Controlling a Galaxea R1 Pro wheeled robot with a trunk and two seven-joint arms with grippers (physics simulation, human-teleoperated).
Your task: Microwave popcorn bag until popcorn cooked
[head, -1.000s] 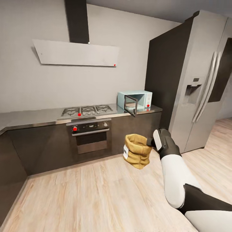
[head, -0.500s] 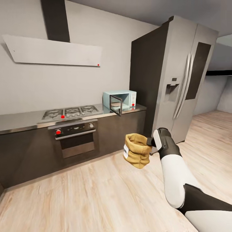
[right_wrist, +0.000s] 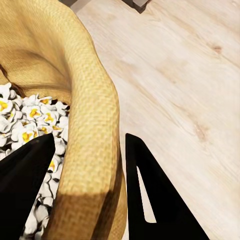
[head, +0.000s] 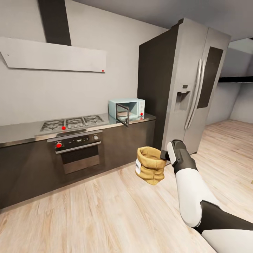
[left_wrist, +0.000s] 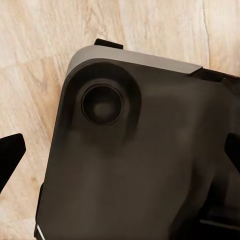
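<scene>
here the right gripper point(head: 164, 155) held the bag point(head: 150, 164) by its rim, carried in the air over the wood floor point(head: 105, 211), well apart from the counter point(head: 21, 131). in the right wrist view the two fingers point(right_wrist: 150, 200) straddled the thick rim, one inside against the white and yellow kernels, one outside, so the jaws stood narrow and pinched on the rim. the microwave point(head: 135, 105) sat at the far end of the counter beside the fridge point(head: 189, 88), its door point(head: 122, 114) swung open toward the room.

the left gripper looked down at a dark rounded part of the robot's own body point(left_wrist: 140, 160) over the floor; its finger tips sat far apart at the edges of that view, so i judged the jaws wide and holding nothing.

the risk, as i judged it, lay in the grip: one pinch on a soft rim let the bag hang a little tilted, and a swing while driving could spill kernels or pull the rim free. the open door also jutted past the counter edge, so a careless approach could knock it or catch the bag on it.

a small white label point(head: 137, 166) showed on the bag's side, too small to read. no other writing could be made out; red dots marked the hob point(head: 70, 123), oven point(head: 77, 147) and microwave.
</scene>
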